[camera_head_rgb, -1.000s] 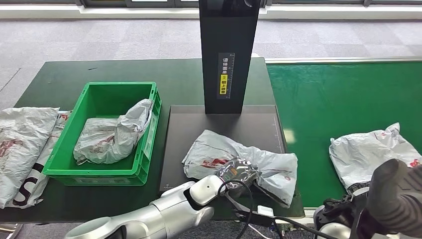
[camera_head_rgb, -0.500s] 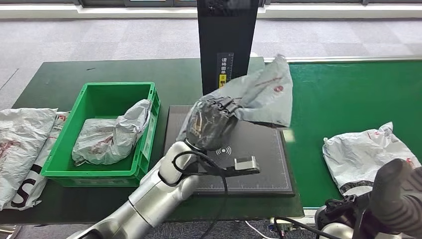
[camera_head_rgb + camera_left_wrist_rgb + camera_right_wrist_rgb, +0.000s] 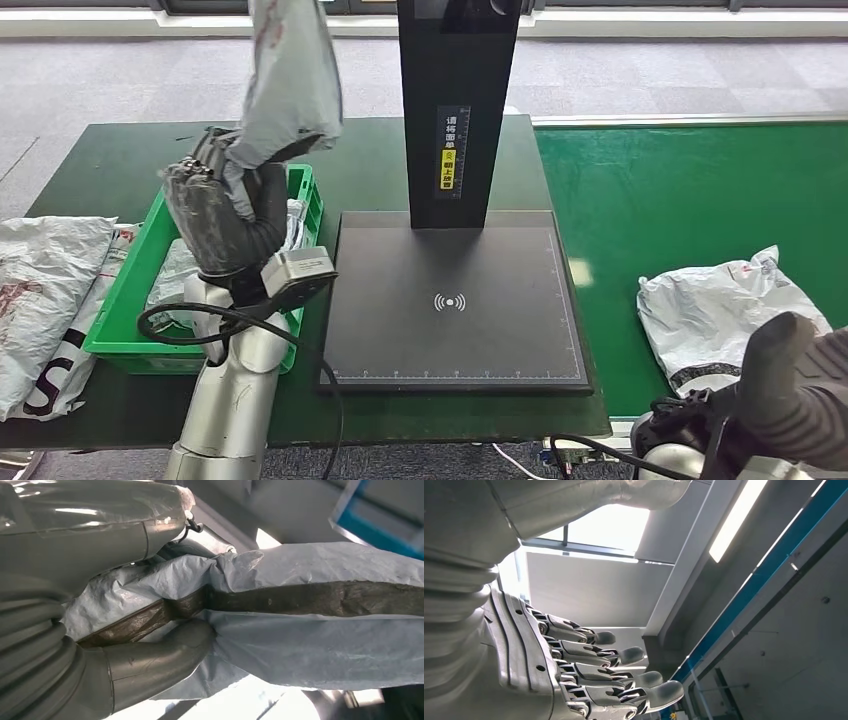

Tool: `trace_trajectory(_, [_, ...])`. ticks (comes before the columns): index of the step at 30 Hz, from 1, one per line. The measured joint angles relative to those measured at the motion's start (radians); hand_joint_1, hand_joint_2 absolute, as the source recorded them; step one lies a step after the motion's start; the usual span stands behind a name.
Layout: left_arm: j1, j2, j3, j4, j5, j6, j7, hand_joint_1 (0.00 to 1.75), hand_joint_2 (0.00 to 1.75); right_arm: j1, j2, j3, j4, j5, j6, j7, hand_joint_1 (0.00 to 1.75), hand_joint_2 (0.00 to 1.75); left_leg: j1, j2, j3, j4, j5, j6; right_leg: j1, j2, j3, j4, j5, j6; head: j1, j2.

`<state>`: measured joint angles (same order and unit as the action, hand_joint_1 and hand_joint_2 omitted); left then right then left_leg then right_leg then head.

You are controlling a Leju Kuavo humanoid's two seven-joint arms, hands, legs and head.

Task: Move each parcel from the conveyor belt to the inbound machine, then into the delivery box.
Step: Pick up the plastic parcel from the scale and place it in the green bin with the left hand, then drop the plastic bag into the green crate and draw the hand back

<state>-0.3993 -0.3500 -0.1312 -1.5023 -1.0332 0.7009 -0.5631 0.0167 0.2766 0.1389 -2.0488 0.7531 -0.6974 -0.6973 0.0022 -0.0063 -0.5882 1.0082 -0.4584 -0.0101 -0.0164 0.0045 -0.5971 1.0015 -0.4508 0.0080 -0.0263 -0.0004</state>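
A: Head view first: left hand (image 3: 225, 215) raised above the near part of the delivery box (image 3: 120, 320), fingers clamped on the lower end of a grey parcel (image 3: 290, 90). Rest of it standing up out of the fist, in the air, not yet inside the box.

B: Confirmed from the left wrist view: thumb (image 3: 155, 660) pressed deep into crumpled film, with a dark seam along the middle. Looks soft and thin, probably light, without any stiff shape.

A: Likely slippery too, judging by the shiny plastic. Better to keep a full fist around a bunched end than a flat pinch.

B: Agreed. Hardly fragile by the look. Could fold or flop during lowering, and maybe catch on the rim. Best lowered well inside the walls, beside the other parcel (image 3: 175, 275) already lying there.

A: And the right hand (image 3: 589, 670)?

B: Low at the right side, near the conveyor belt (image 3: 690, 190), fingers stretched out, a little apart, holding nothing. Just beyond it, a second parcel (image 3: 725, 310) on the belt. Same kind of film, so probably the same handling: gather a crumpled edge, then on to the inbound machine (image 3: 455, 300).
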Motion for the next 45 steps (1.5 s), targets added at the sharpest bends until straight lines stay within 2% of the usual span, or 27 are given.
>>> trace_trajectory(4, [0.004, -0.002, 0.058, -0.058, 0.01, 0.0, -0.016, 1.75, 1.75, 0.0, 0.0, 0.0, 0.004, -0.001, 0.0, 0.0, 0.0, 1.75, 0.0, 0.0, 0.0, 0.0, 0.0, 0.0, 0.0, 0.0, 0.0, 0.0, 0.0, 0.0, 0.0, 0.0])
trace_trajectory(11, [0.012, -0.006, 0.095, -0.101, 0.001, 0.0, -0.017, 1.75, 1.75, -0.001, 0.0, 0.0, 0.005, -0.002, 0.0, 0.0, 0.0, 1.75, 0.0, -0.001, 0.0, 0.0, 0.0, 0.0, 0.0, 0.0, 0.0, 0.0, 0.0, 0.0, 0.0, 0.0])
trace_trajectory(18, [-0.022, -0.007, 0.199, -0.135, -0.146, 0.0, -0.005, 1.75, 1.75, -0.001, 0.0, 0.0, 0.007, -0.017, 0.0, 0.0, 0.0, 1.75, 0.0, 0.0, 0.0, 0.0, 0.0, 0.0, 0.0, 0.0, 0.0, 0.0, 0.0, 0.0, 0.0, 0.0])
trace_trajectory(22, [-0.074, -0.007, 0.307, -0.073, -0.203, 0.0, -0.037, 1.75, 1.75, -0.003, 0.0, 0.0, 0.016, -0.031, 0.0, 0.0, 0.0, 1.75, 0.0, 0.0, 0.001, 0.0, 0.0, 0.0, 0.0, 0.0, 0.001, 0.0, 0.0, 0.0, 0.0, 0.0])
trace_trajectory(26, [-0.1, -0.007, 0.386, 0.028, -0.282, -0.001, -0.005, 1.75, 1.75, -0.003, 0.001, 0.0, 0.023, -0.032, 0.0, 0.0, 0.0, 1.75, 0.0, -0.001, 0.001, 0.0, 0.001, 0.0, 0.0, 0.0, 0.001, 0.0, 0.0, 0.0, 0.0, 0.0])
trace_trajectory(30, [-0.108, -0.007, 0.412, 0.116, -0.352, -0.001, 0.077, 1.75, 1.75, -0.004, 0.001, 0.0, 0.03, -0.031, 0.0, 0.0, 0.0, 1.75, 0.0, -0.001, 0.001, 0.0, 0.001, 0.0, 0.0, -0.001, 0.001, 0.0, 0.0, 0.0, 0.0, 0.0])
trace_trajectory(38, [-0.131, -0.006, 0.467, 0.257, -0.419, -0.001, 0.124, 1.75, 1.75, -0.006, 0.003, 0.0, 0.046, -0.028, 0.0, 0.0, 0.0, 1.75, 0.0, -0.001, 0.0, 0.0, 0.001, 0.0, 0.0, -0.001, 0.001, 0.0, 0.0, 0.0, 0.0, 0.0])
trace_trajectory(39, [-0.132, -0.006, 0.472, 0.27, -0.426, -0.001, 0.138, 1.37, 1.75, -0.006, 0.003, 0.0, 0.047, -0.027, 0.0, 0.0, 0.0, 1.75, 0.0, -0.001, 0.0, 0.0, 0.001, 0.0, 0.0, -0.001, 0.001, 0.0, 0.0, 0.0, 0.0, 0.0])
trace_trajectory(42, [-0.138, 0.001, 0.478, 0.312, -0.441, -0.001, 0.191, 0.06, 1.75, -0.007, 0.003, 0.0, 0.05, -0.027, 0.0, 0.0, 0.0, 1.75, 0.0, -0.001, 0.0, 0.0, 0.001, 0.0, 0.0, -0.001, 0.001, 0.0, 0.0, 0.0, 0.0, 0.0])
trace_trajectory(44, [-0.139, 0.007, 0.478, 0.335, -0.436, -0.001, 0.207, 0.0, 1.75, -0.007, 0.003, 0.0, 0.052, -0.027, 0.0, 0.0, 0.0, 1.75, 0.0, -0.001, 0.0, 0.0, 0.001, 0.0, 0.0, -0.001, 0.001, 0.0, 0.0, 0.0, 0.0, 0.0])
trace_trajectory(45, [-0.14, 0.009, 0.478, 0.345, -0.43, -0.001, 0.211, 0.0, 1.31, -0.007, 0.003, 0.0, 0.053, -0.028, 0.0, 0.0, 0.0, 1.75, 0.0, -0.001, 0.0, 0.0, 0.001, 0.0, 0.0, -0.001, 0.001, 0.0, 0.0, 0.0, 0.0, 0.0])
